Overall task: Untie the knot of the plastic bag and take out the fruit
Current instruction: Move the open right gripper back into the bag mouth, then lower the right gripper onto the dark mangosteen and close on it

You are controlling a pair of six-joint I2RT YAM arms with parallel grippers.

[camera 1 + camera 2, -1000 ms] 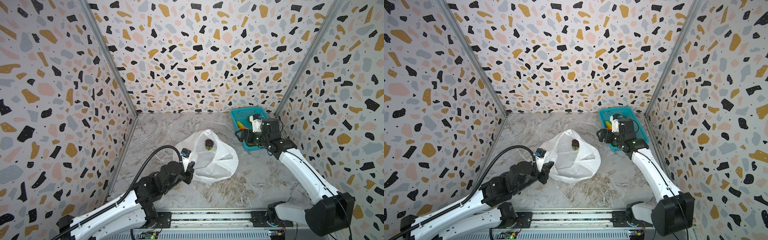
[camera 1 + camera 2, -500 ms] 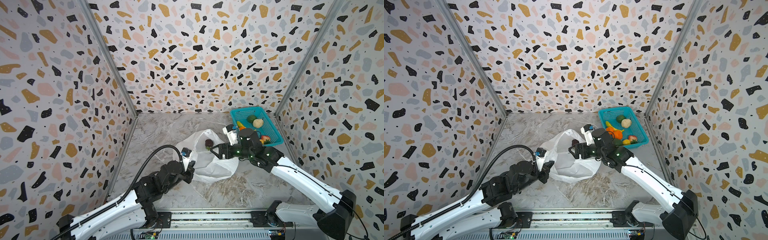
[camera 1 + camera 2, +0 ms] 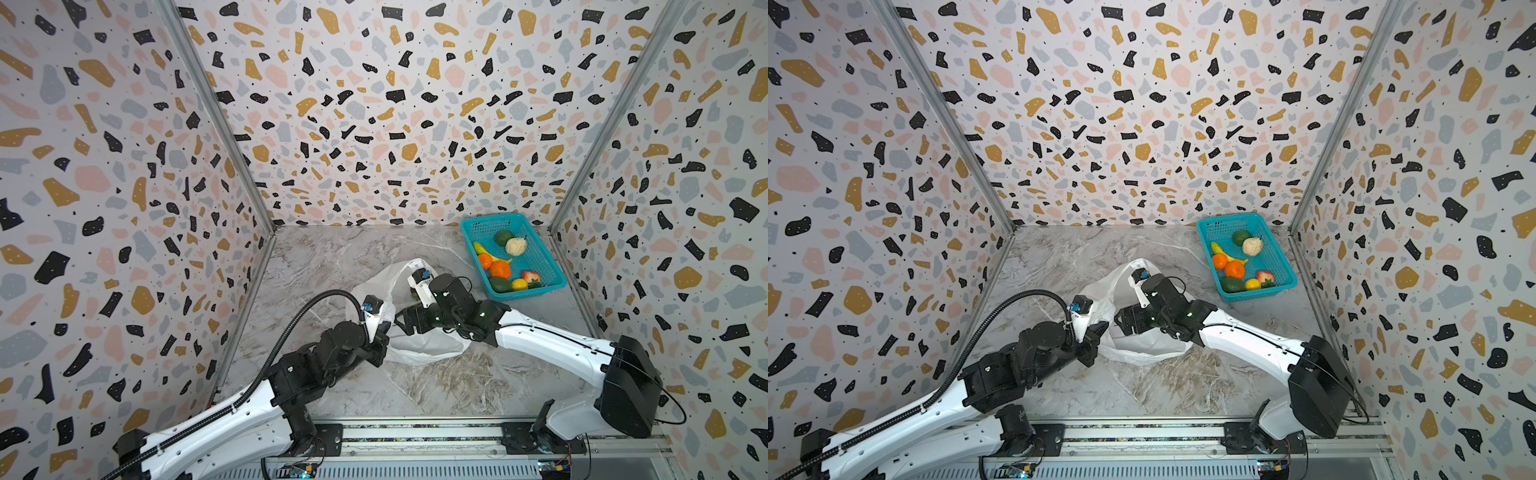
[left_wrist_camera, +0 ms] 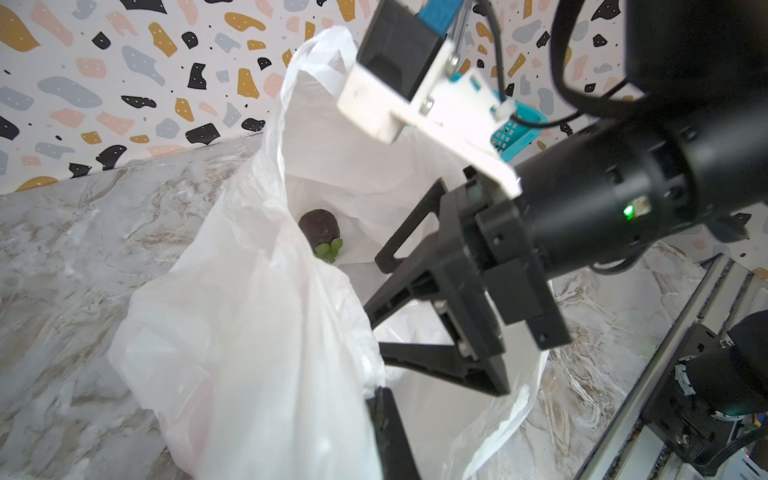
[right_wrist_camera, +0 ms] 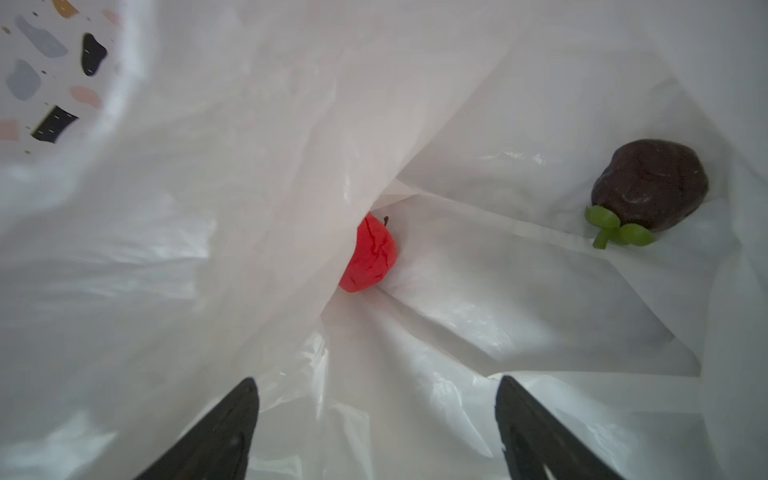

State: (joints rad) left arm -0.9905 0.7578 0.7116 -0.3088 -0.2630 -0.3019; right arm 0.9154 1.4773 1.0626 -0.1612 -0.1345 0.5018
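In both top views: plastic bag (image 3: 419, 347) lay mid-bench (image 3: 332, 257), mouth open. Left gripper (image 3: 384, 332) was clamped on its near-left edge. Right gripper (image 3: 1119, 322), jaws apart, was inside the mouth. Teal basket (image 3: 494, 220) sat far right, apart from the bag.

Left wrist: dark purple fruit (image 4: 319, 226) lay deep in the bag.

Right wrist: red apple (image 5: 368, 255) was half under a fold, w/ the purple fruit beside it.

A: Top cams?
B: Stereo pair, high over near edge, facing down & fwd. Both top views share whole surface (image 3: 332, 257) (image 3: 1067, 257) up to far wall (image 3: 1142, 124).
A: Wrists?
B: Left wrist cam close, outside plastic bag (image 4: 249, 332), looking into mouth. Right wrist cam v. close, inside it. Both catch dark fruit (image 4: 319, 226) (image 5: 650, 183).
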